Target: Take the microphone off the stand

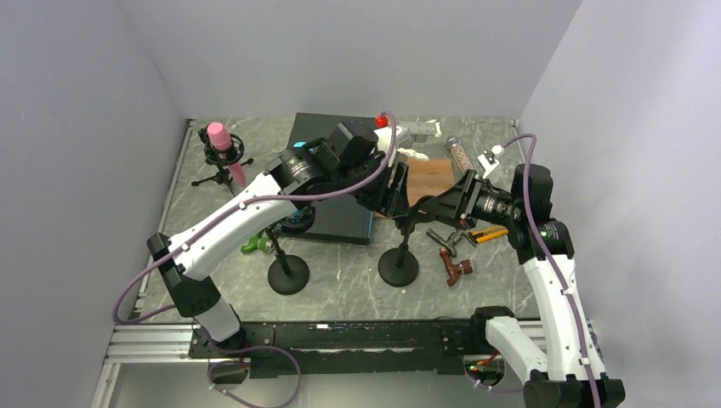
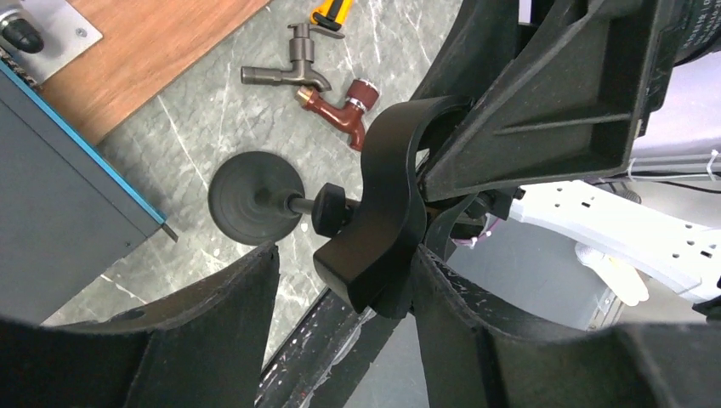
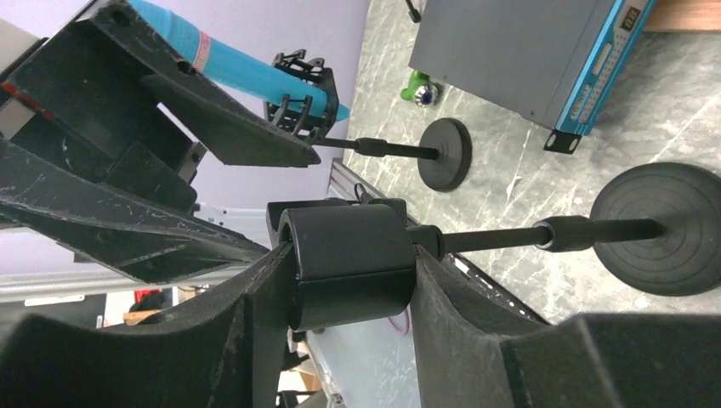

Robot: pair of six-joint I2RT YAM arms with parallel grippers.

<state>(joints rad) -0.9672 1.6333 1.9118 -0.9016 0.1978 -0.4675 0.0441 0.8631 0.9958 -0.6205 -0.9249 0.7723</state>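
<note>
**2-arm rig at the stand, near to far.** The stand (image 1: 398, 268) rests on its round weighted base on the bench (image 1: 340, 293), just ahead of the arm bases. Its thin rod rises to a black clip (image 3: 353, 255).

- **Grippers at the stand's head:** the right gripper (image 3: 349, 293) has both pads (image 3: 255, 323) pressed against opposite sides of the clip, pinching it. The left gripper (image 2: 344, 263) is half spread around the same clip from the other side. 1 finger (image 2: 459, 306) touches it and the other stands apart.
- **Clip:** its channel looks empty in the left wrist view. No microphone sits in it.
- **Left of the stand:** a 2nd stand (image 1: 289, 276) carries a blue microphone (image 3: 238, 68) in a shock mount (image 3: 302, 89). It is the nearest mounted one and, by judgement, the task's thing.
- **Right of the stand:** a dark tap (image 2: 285, 72) and a red-brown tap (image 2: 340, 110) lie on the bench.
- **Behind the stand:** a grey box (image 1: 336, 225).
- **Far behind and left of the stand:** a pink microphone (image 1: 219, 136) on a tripod (image 1: 223, 174).

**Handling (judged).** A microphone body is probably stiff, smooth and moderately heavy, and its grille end is the fragile part. The hold belongs on the barrel, clear of the elastic mount, with the pull along the barrel's axis. Either stand looks light at the top of its thin rod, so 1 gripper bracing the head should keep it from tipping.
</note>
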